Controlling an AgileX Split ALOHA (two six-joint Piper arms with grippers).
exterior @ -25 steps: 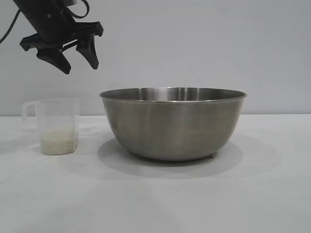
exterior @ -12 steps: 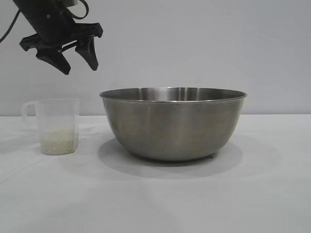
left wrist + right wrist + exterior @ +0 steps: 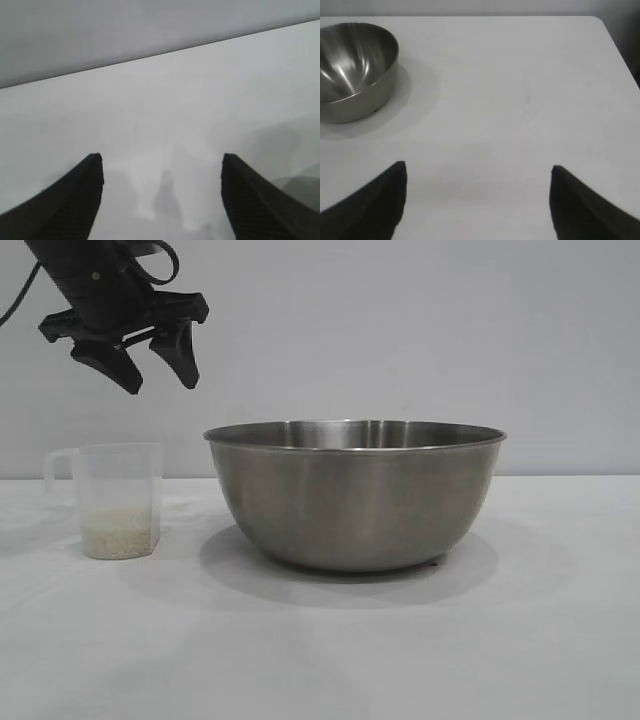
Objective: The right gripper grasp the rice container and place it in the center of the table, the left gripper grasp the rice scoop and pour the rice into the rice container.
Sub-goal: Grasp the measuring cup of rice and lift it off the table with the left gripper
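The rice container [image 3: 355,495], a large steel bowl, stands mid-table and also shows far off in the right wrist view [image 3: 355,65]. To its left stands the rice scoop [image 3: 118,500], a clear handled cup with a pale layer of rice [image 3: 120,537] in its bottom. My left gripper [image 3: 160,385] hangs open well above the scoop, holding nothing; its wrist view shows dark fingertips [image 3: 95,170] wide apart over the white table [image 3: 160,100]. My right gripper [image 3: 477,167] is open and empty above bare table, away from the bowl, and is out of the exterior view.
The white table [image 3: 320,650] stretches wide around bowl and scoop, with a plain grey wall behind. The table's far edge and rounded corner [image 3: 600,22] show in the right wrist view.
My left gripper has drifted very slightly to the left, still open. Bowl, scoop and right gripper have not visibly moved.
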